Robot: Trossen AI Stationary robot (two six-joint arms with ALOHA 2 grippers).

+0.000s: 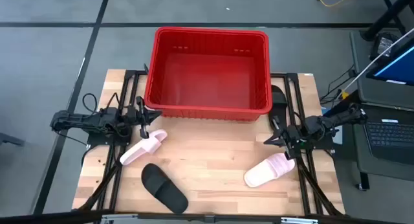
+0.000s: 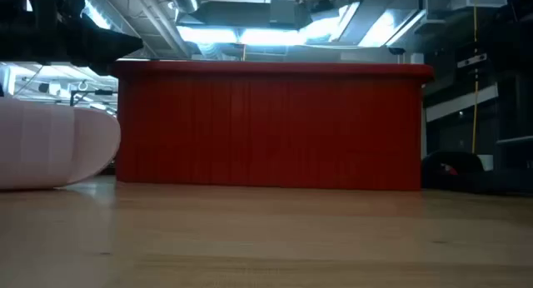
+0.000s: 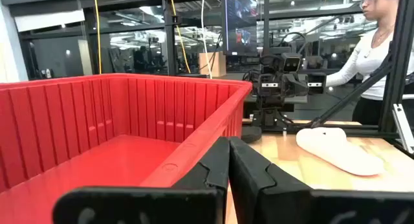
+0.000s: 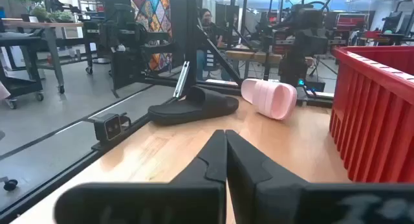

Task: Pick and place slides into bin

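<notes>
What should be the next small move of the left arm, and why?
Probably open the left gripper and lower it onto the pink slide just beside it: the fingers are shut on nothing, the red bin looks empty, and the slide lies free on the table.

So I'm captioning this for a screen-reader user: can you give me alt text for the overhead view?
An empty red bin sits at the table's far edge. In front lie two pink slides and a black slide; another black slide lies right of the bin. The left gripper and right gripper hover shut, holding nothing.
</notes>
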